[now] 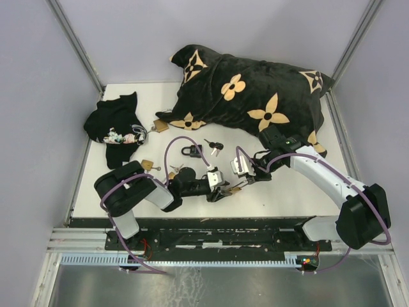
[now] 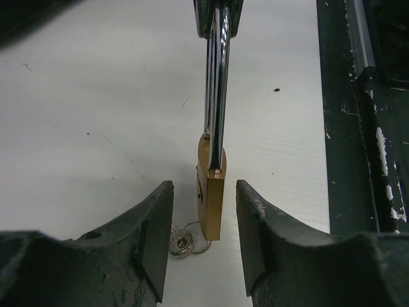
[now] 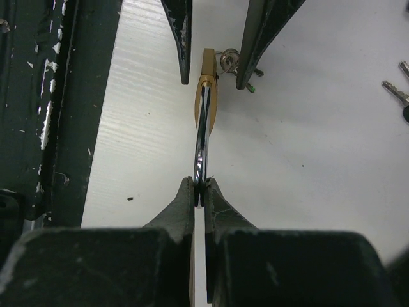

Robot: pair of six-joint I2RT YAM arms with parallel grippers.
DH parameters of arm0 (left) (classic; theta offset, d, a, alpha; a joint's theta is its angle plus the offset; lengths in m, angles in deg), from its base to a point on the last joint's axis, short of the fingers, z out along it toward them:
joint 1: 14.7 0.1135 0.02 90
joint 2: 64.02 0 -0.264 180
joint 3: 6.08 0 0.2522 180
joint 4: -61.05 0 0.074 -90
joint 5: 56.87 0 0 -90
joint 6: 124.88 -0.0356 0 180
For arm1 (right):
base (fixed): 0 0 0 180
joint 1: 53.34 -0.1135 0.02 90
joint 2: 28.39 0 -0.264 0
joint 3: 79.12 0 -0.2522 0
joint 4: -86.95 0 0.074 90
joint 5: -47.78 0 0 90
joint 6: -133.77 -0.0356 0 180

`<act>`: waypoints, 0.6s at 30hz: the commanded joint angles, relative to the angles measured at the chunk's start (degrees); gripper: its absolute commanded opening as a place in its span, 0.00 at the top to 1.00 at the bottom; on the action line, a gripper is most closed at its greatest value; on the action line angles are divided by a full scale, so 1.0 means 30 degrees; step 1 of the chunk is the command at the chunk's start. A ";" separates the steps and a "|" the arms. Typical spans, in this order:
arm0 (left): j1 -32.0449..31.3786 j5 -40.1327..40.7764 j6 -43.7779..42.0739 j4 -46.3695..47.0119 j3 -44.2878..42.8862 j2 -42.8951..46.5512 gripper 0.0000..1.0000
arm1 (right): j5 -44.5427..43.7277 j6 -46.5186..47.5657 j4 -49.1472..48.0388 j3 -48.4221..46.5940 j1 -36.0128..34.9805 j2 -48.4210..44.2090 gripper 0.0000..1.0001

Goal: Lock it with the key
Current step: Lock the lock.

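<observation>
Closed in on three sides by plain lilac-grey walls, softly and evenly lit. Braced at both far corners by slanting metal posts. Floored with a white table top, faintly scuffed and speckled in the wrist views. Edged along the near side by a chipped dark strip, then by silver rails. Finished below with a dull metal sheet.

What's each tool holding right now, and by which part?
Right tool pinches the brass padlock by its chrome shackle. Left tool is open around the body, gripping nothing.
</observation>
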 commanded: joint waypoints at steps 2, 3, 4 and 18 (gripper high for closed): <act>-0.0294 -0.0411 0.0765 0.2420 -0.0654 -0.1043 0.50 | 0.0566 -0.0841 -0.0675 -0.0071 -0.0232 -0.0058 0.98; -0.0306 -0.0430 0.0860 0.2433 -0.0773 -0.1255 0.52 | 0.0573 -0.0906 -0.0659 -0.0104 -0.0252 -0.0089 0.98; -0.0304 -0.0422 0.0934 0.2438 -0.0869 -0.1391 0.53 | 0.0573 -0.0983 -0.0624 -0.0178 -0.0251 -0.0107 0.98; -0.0278 -0.0450 0.1165 0.2487 -0.0645 -0.2277 0.97 | 0.1031 -0.1528 -0.1453 0.0529 -0.0303 0.0623 0.98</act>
